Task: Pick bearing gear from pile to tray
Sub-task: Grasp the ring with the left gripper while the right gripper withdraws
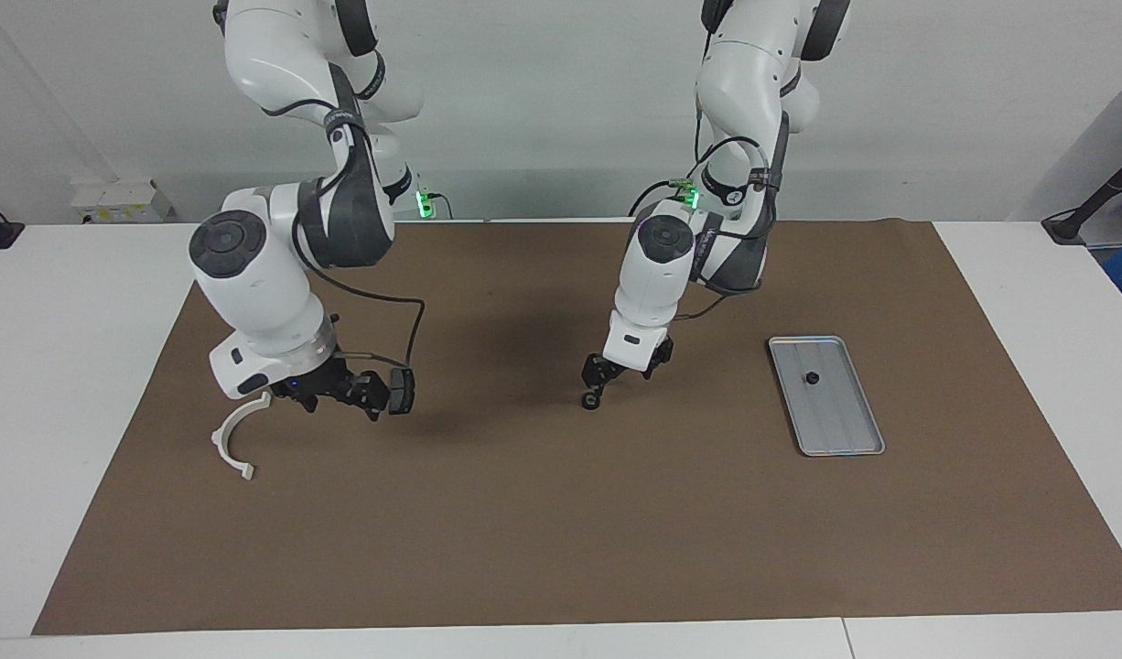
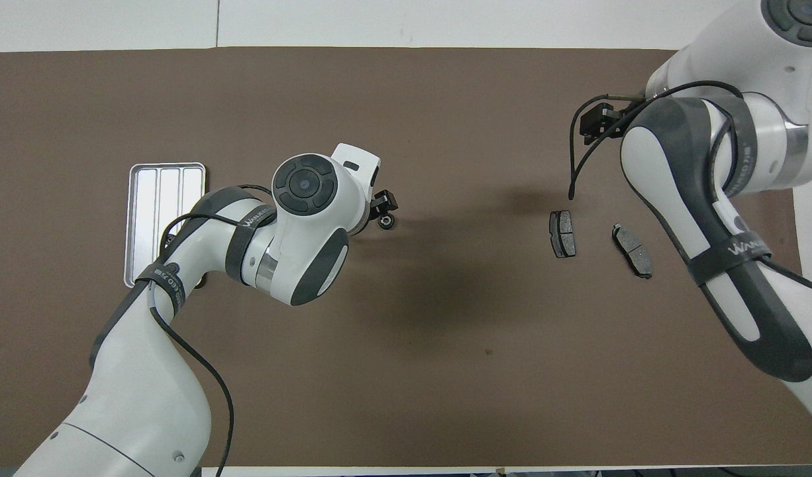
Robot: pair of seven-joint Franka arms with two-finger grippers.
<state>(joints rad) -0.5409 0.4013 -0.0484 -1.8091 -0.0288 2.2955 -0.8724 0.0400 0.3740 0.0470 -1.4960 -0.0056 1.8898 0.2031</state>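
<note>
I'm seeing both views evenly bright, light coming from overhead, prob. diffuse ceiling fixtures. Soft dark shadows are pooling on the brown mat (image 1: 561, 531) under the arms, no hard edges. The tray (image 2: 133, 218) is giving off a mild sheen, no blown glare. Green LEDs are glowing at the arm bases. Focus is holding sharp across the table; I'm noticing slight bowing at the overhead view's edges.
</note>
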